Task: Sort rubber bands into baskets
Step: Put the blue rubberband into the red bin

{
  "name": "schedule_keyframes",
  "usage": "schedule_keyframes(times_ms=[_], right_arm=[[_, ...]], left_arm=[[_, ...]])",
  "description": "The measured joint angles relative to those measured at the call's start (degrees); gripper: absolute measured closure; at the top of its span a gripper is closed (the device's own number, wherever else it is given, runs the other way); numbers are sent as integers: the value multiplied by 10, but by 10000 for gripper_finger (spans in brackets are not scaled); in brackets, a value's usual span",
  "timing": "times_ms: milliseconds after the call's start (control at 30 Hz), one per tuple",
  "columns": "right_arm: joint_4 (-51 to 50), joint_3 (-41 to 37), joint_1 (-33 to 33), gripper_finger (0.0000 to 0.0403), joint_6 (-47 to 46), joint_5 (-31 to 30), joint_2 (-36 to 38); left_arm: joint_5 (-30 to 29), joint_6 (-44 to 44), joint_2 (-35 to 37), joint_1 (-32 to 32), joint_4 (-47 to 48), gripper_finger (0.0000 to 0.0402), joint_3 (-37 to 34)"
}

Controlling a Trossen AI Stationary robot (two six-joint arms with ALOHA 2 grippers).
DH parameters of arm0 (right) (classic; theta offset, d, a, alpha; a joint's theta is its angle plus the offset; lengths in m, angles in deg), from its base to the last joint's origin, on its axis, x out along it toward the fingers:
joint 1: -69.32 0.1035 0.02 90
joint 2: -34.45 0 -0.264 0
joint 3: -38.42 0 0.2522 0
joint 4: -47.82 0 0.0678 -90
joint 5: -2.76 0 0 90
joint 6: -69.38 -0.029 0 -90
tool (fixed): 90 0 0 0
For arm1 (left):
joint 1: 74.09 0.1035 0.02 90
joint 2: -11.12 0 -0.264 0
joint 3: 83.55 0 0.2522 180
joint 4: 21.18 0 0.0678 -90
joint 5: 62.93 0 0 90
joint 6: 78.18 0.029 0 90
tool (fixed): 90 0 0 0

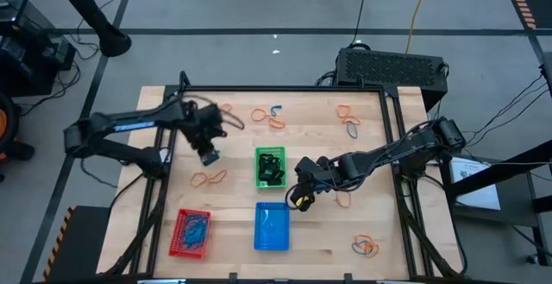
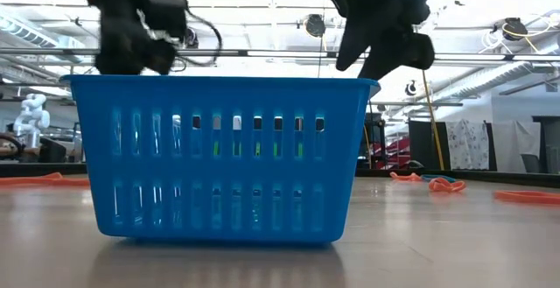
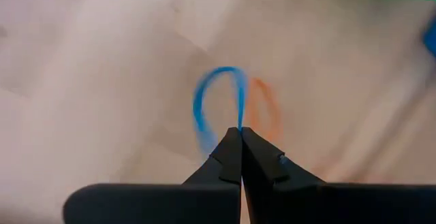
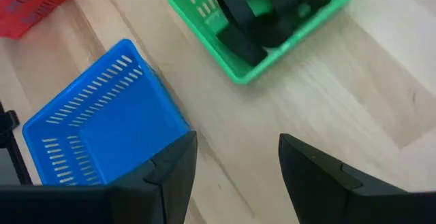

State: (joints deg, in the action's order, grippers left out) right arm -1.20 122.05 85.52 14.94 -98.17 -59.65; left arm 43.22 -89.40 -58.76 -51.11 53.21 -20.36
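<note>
My left gripper (image 1: 209,153) hangs over the table's left half, left of the green basket (image 1: 270,167), and is shut on a blue rubber band (image 3: 216,98). A blurred orange band (image 3: 264,108) shows beside the blue loop. The green basket holds black bands (image 4: 252,20). The blue basket (image 1: 272,228) and the red basket (image 1: 191,232) stand near the front edge. My right gripper (image 4: 237,159) stands open over bare wood just right of the green basket (image 4: 225,64) and the blue basket (image 4: 102,122), with nothing between its fingers. My left gripper pinches the blue rubber band at one spot of its loop (image 3: 238,120), right at the tips of its two fingers. The fingers come from above, slanting down. The rest of the loop stands out beyond the fingertips.
Orange bands (image 1: 207,179) lie loose on the wood: below my left gripper, at the far edge (image 1: 267,116) (image 1: 349,116), near my right gripper (image 1: 343,199) and at the front right (image 1: 366,247). The red basket holds blue bands (image 1: 193,228).
</note>
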Motion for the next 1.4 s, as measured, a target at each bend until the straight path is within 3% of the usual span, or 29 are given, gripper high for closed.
schedule_keyframes(times_ms=[267, 500, 800, 967, 1200, 1300, 1400], right_arm=[[55, 0, -22, 204, 64, -16, 0], [108, 0, -59, 204, 120, -12, 0], [156, 0, -194, 204, 125, -9, 0], [171, 0, -315, 204, 171, 48, -8], [201, 4, -432, 204, 225, 144, -71], [171, 48, -460, 204, 245, 170, -128], [105, 142, -472, 204, 278, 173, -197]], left_arm=[[-1, -248, 106, -221, 53, 401, 0], [-11, -438, 112, -410, 35, 401, -8], [-52, -665, 64, -611, -148, 401, -50], [-94, -748, 15, -679, -185, 401, -50], [-95, -827, -59, -734, -193, 401, -51], [-94, -841, -84, -742, -219, 401, -51], [-91, -844, -99, -742, -231, 401, -51]])
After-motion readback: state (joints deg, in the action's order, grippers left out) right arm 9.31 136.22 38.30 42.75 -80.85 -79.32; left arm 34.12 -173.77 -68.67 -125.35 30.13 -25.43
